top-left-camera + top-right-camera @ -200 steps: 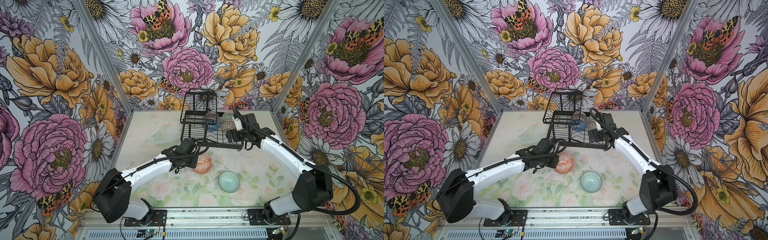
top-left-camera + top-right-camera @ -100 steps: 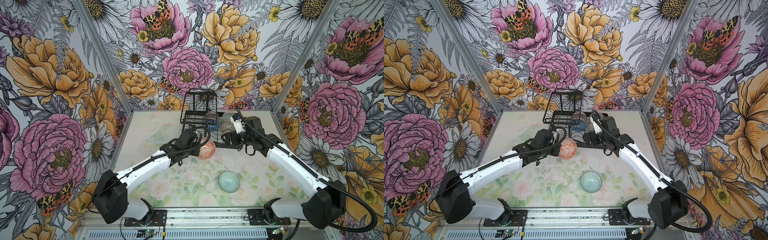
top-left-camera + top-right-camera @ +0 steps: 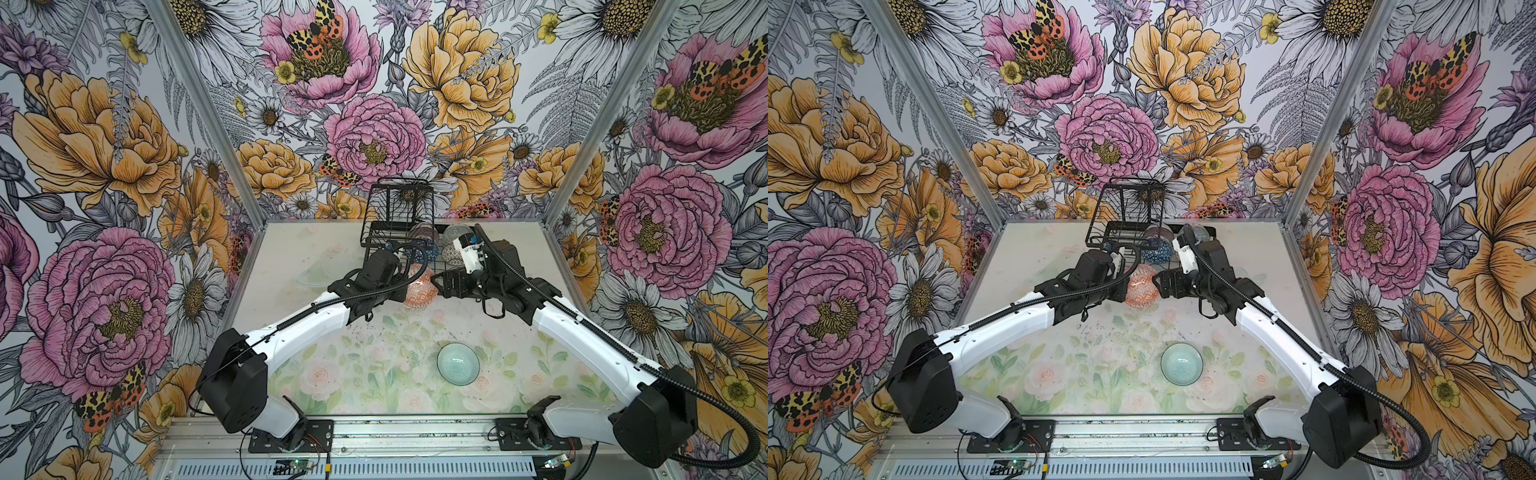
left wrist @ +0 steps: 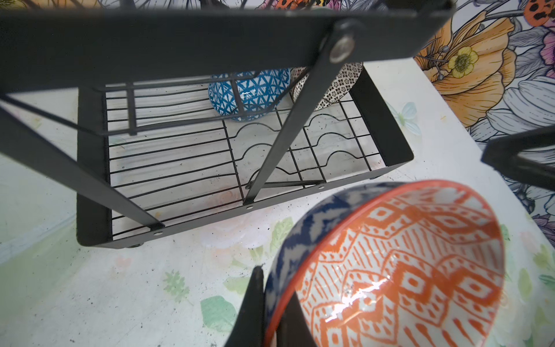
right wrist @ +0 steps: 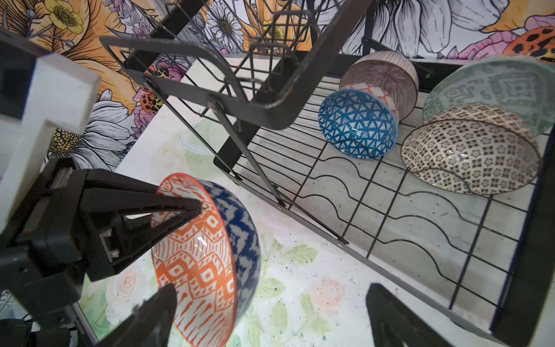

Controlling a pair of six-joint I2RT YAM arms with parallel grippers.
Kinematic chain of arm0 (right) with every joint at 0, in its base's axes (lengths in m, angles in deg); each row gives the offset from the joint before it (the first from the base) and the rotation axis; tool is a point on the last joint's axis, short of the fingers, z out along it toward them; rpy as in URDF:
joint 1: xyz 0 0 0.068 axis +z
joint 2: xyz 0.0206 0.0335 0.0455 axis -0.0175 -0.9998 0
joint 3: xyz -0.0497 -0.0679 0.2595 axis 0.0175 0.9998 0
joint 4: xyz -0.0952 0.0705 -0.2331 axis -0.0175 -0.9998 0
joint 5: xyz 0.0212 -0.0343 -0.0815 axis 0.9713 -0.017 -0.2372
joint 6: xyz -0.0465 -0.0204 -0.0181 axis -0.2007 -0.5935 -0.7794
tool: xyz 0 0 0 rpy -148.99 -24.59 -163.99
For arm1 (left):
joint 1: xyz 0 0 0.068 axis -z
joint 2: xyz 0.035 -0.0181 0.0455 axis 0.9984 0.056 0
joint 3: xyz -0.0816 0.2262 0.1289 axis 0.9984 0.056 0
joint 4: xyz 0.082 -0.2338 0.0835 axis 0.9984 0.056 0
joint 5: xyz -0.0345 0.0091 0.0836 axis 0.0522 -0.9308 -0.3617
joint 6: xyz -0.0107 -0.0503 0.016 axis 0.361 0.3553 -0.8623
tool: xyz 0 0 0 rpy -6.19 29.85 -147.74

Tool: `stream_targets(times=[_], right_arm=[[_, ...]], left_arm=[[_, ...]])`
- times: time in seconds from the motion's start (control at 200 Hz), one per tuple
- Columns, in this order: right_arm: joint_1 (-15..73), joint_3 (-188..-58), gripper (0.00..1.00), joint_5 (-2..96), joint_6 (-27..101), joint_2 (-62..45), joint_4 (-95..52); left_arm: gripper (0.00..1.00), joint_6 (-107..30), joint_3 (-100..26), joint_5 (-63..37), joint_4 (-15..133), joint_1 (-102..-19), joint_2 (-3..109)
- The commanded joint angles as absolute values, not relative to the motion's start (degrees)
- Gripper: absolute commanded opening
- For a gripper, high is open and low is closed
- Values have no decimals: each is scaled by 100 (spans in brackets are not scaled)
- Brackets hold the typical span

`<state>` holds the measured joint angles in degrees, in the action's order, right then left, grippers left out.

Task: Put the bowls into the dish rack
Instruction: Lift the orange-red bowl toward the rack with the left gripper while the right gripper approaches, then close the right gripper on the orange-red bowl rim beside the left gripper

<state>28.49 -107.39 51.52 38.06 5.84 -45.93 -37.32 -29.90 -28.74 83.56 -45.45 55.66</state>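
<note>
Left claw (image 4: 271, 300) is clamped on the rim of the orange bowl (image 4: 399, 264), one finger inside and one outside. The bowl is tipped on edge, clear of the table (image 4: 105, 285). Right claw (image 5: 270, 315) has its jaws wide apart and holds nothing. It faces the left claw from across the bowl, probably just short of touching, though the top views are too tight to be sure.

Dish rack (image 4: 93, 168) sits just ahead of the left claw. Deeper in, past its free wavy slots, the blue bowl (image 5: 357, 126), dotted bowl (image 5: 468, 156), grey-green bowl (image 5: 495, 90) and striped bowl (image 5: 381, 72) all lean on edge. The teal bowl (image 3: 458, 364) is well behind both claws, upright on the table.

The step looks like handing the orange bowl to the right claw. To do it well:
- Keep the bowl on edge and hold it clear of the rack's front band.
- Steer around the slanted brace and the raised basket.
- Seat the rim in the right claw's open jaws.
- Part the left jaws only once the right claw grips the bowl.
- Go slowly and don't twist, since a thin rim pinch on slick glaze could pivot.

Materials:
- The bowls are glossy glazed ceramic, round and deep, and show a bright highlight.
- The orange bowl has a diamond print inside and a blue-white zigzag outside.
- The rack has a thin black wire floor with humped dividers and a flat metal band frame.
</note>
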Motion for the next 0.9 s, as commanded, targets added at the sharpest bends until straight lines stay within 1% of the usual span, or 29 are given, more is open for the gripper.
stream_targets(times=[0.0, 0.23, 0.335, 0.415, 0.625, 0.691, 0.751, 0.891], right_arm=[[2959, -10716, 99, 5203, 4057, 453, -4258], [3086, -10738, 96, 4986, 4284, 217, -4195], [3130, -10726, 92, 4924, 4412, 159, -4154], [3159, -10728, 87, 4918, 4489, 81, -4118], [3228, -10764, 68, 4922, 4604, -117, -4069], [3238, -10783, 60, 4916, 4606, -165, -4054], [3238, -10814, 54, 4903, 4610, -195, -4053], [3247, -10843, 36, 4904, 4608, -241, -4053]], left_arm=[[0, -3755, -3262, -2745, 7927, -4579, 5533], [0, -3722, -3267, -2727, 7819, -4579, 5541], [0, -3710, -3249, -2712, 7769, -4588, 5550], [0, -3701, -3255, -2694, 7738, -4587, 5568], [0, -3700, -3266, -2657, 7686, -4579, 5577], [0, -3705, -3270, -2640, 7688, -4574, 5569], [0, -3704, -3262, -2631, 7677, -4574, 5568], [0, -3714, -3232, -2604, 7654, -4549, 5562]])
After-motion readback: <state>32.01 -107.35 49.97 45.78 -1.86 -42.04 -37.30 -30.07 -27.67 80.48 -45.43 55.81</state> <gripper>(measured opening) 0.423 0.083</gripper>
